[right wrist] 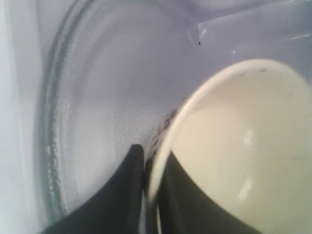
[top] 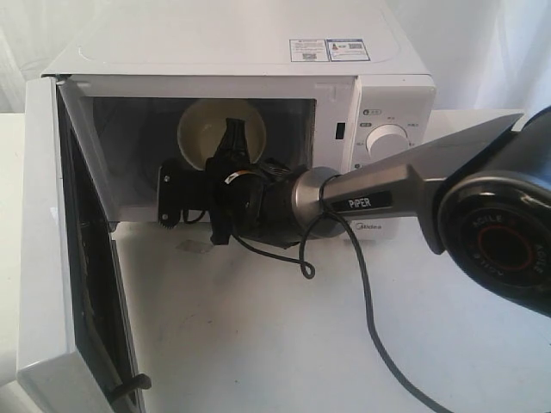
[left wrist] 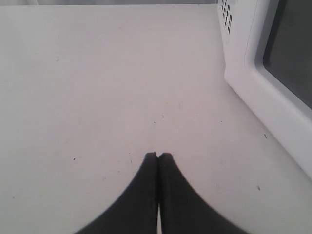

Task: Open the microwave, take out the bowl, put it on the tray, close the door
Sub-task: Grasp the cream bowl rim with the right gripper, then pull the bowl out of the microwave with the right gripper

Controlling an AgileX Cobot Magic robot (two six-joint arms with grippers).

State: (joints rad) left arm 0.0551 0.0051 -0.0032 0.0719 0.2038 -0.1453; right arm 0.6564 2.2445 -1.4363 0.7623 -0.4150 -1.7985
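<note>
Wide-open door (top: 39,241), right end effector (right wrist: 148,158) pinches the cream bowl (right wrist: 234,146) by its rim inside the Midea microwave (top: 232,43); left end effector (left wrist: 158,156) pressed together over the counter (left wrist: 87,87) outside.

Fig. 1. The microwave (top: 215,43) stands at the back of the table (top: 275,344). Its door (top: 39,258) is swung open to the left, and the dial panel (top: 392,120) lies right of the cavity. In the cavity is the tilted bowl (top: 202,129), its rim between the fingers of my right pincer (right wrist: 150,157). My left pincer (left wrist: 158,156) is above the table, near the door's outer face.
</note>
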